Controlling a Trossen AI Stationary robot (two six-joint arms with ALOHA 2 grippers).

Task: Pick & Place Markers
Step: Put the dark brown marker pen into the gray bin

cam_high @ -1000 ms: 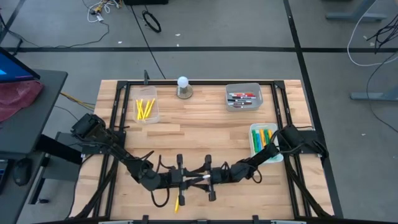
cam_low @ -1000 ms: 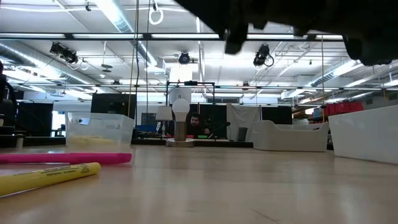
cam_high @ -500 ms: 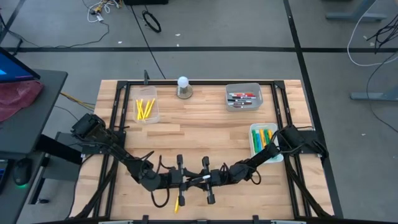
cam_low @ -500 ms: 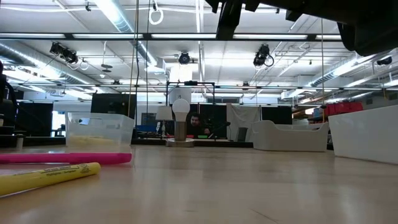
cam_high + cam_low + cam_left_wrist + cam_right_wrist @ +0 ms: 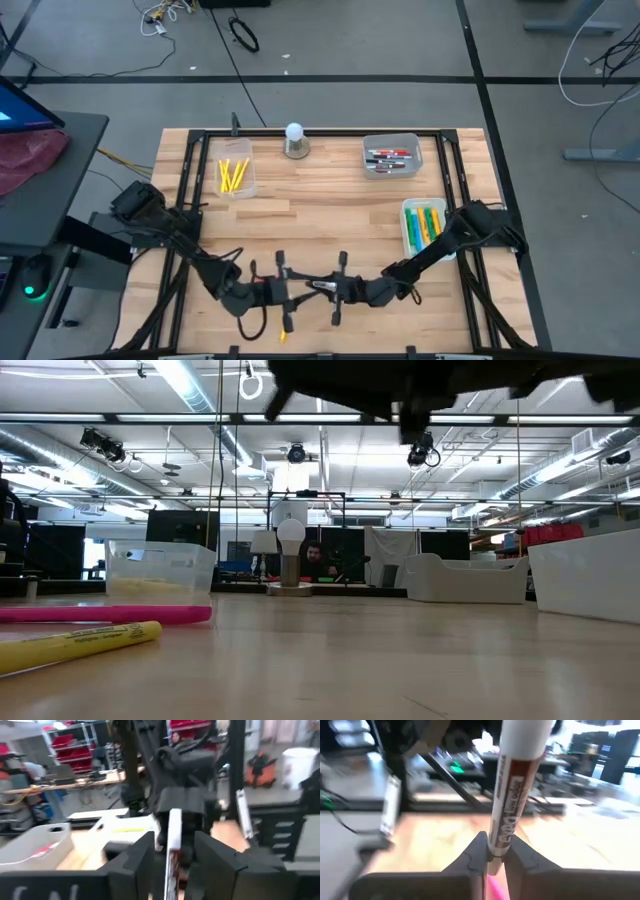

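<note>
A white marker with a brown label hangs over the table's near middle, between my two grippers, which face each other. My right gripper is shut on it. My left gripper is open, its fingers standing on either side of the marker's other end without a plain touch. On the table below lie a yellow marker and a pink marker. The yellow marker also shows in the low view. My right gripper pinches the white marker's end between its two fingers. It comes level from the table's right side, and the marker sticks straight out ahead of the fingers toward my left gripper. The marker is roughly level and lifted clear of the table.
A clear bin with yellow markers stands at the far left. A grey bin with red and dark markers is at the far right. A bin with green and yellow markers is at the right edge. A white knob is at the far middle.
Both arms have stayed at their meeting place over the table's near middle, and their wrists have turned a little. The white marker has stayed lifted between the two grippers.
</note>
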